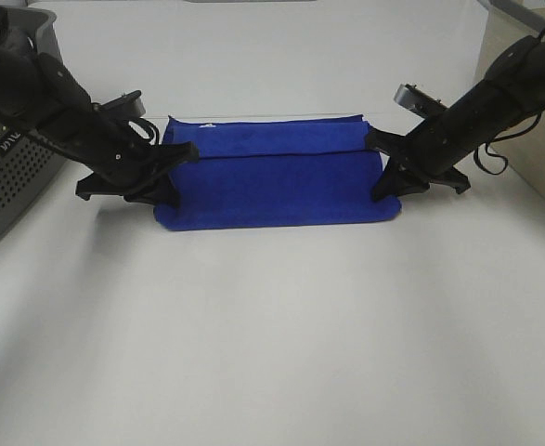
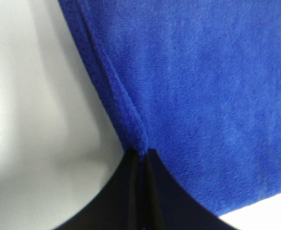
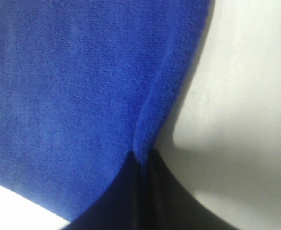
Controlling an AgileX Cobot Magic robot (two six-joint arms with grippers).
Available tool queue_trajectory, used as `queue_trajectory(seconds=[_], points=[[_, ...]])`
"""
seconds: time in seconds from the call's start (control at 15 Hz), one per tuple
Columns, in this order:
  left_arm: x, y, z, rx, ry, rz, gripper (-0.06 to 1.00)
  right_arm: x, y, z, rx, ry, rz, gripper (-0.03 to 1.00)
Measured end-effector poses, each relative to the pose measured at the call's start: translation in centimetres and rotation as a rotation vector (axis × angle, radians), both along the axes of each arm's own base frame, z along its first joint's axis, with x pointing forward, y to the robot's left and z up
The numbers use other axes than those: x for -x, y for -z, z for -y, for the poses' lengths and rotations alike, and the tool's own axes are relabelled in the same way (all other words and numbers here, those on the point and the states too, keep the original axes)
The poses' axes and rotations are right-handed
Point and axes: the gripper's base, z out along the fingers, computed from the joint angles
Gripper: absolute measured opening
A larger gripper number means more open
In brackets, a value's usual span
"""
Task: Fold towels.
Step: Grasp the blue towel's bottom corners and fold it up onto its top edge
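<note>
The royal-blue towel (image 1: 277, 181) lies on the white table, folded lengthwise, with a small white tag near its far left corner. My left gripper (image 1: 181, 156) is shut on the towel's left edge, and my right gripper (image 1: 376, 149) is shut on its right edge. The held layer still lies flat on the lower layer. In the left wrist view the fingers (image 2: 142, 191) pinch the hemmed edge of the towel (image 2: 202, 96). In the right wrist view the fingers (image 3: 142, 191) pinch the edge of the towel (image 3: 73, 96) in the same way.
A grey perforated basket (image 1: 7, 177) stands at the left edge of the table. A beige box or wall panel (image 1: 532, 130) is at the far right. The white table (image 1: 272, 353) stretches in front of the towel.
</note>
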Motion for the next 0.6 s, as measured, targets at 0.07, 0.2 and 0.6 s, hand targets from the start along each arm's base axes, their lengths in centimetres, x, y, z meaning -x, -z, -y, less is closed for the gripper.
queue_trajectory(seconds=[0.07, 0.2, 0.6], points=[[0.2, 0.0, 0.0, -0.011, 0.027, -0.016, 0.01, 0.1, -0.3, 0.0, -0.001, -0.003, -0.001, 0.0], [1.1, -0.5, -0.1, -0.021, 0.07, -0.054, 0.01, 1.3, -1.0, 0.0, -0.002, -0.02, -0.029, 0.0], [8.7, -1.3, -0.6, -0.064, 0.15, -0.173, 0.01, 9.5, -1.4, 0.5, 0.025, -0.029, -0.152, 0.0]])
